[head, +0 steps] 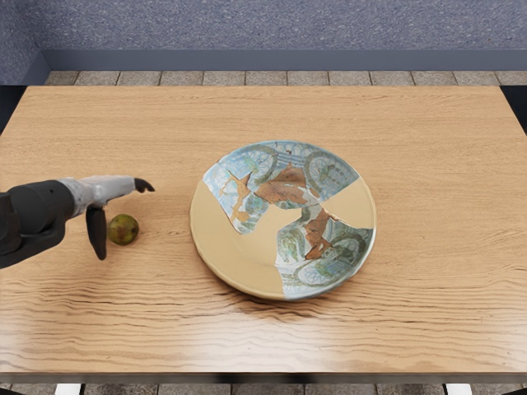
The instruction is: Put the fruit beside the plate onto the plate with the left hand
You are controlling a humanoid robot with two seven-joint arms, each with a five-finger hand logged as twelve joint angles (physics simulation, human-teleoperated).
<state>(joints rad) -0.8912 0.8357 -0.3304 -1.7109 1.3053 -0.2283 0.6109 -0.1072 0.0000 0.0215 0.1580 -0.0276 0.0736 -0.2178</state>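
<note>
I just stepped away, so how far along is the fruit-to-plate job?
Nothing is done yet: the green fruit sits on the table, left of the plate. In hand: the left hand hovers beside the fruit, fingers open, not gripping it. Left to do: grasp it, lift it, carry it over to the plate and release.

Behind the left hand [103, 196], the arm [29, 218] is cropped.
</note>
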